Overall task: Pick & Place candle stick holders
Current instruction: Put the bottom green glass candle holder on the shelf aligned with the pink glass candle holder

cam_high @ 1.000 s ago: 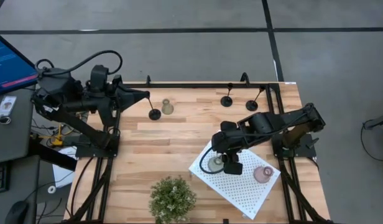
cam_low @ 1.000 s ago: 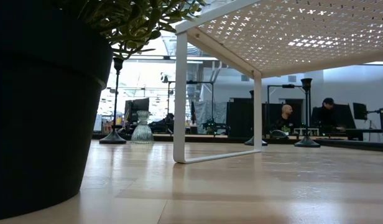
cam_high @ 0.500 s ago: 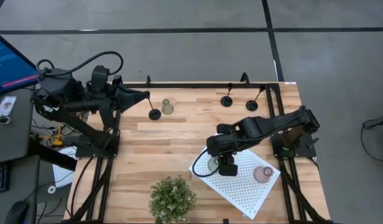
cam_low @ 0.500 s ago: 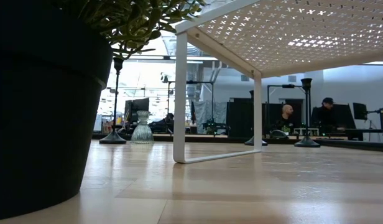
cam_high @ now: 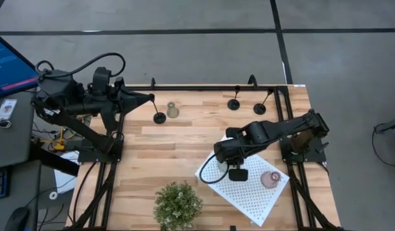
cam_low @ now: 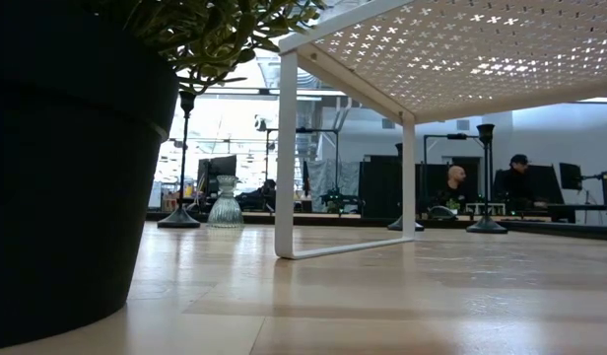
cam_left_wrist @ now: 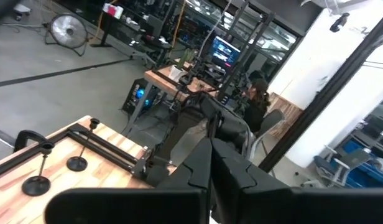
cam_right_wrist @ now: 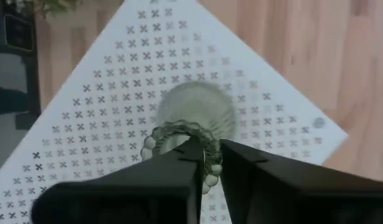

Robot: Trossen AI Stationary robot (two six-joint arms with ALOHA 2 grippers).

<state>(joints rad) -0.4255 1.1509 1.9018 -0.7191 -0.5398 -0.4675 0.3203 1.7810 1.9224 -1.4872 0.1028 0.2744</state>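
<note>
right jaws (cam_right_wrist: 207, 163) pinched on beaded rim of greenish ribbed glass candle holder (cam_right_wrist: 194, 118), which stands on white perforated board (cam_high: 249, 192), left of pinkish holder (cam_high: 270, 179). left jaws (cam_high: 151, 98) closed, empty, above tabletop's far-left.

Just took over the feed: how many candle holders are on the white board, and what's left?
Done: the pinkish bulbous holder stands on the white perforated board. In hand: the right tool is shut on the greenish glass holder's beaded rim, over the board. Left: three black stemmed holders and the pale glass one. Left tool waits, shut.
</note>
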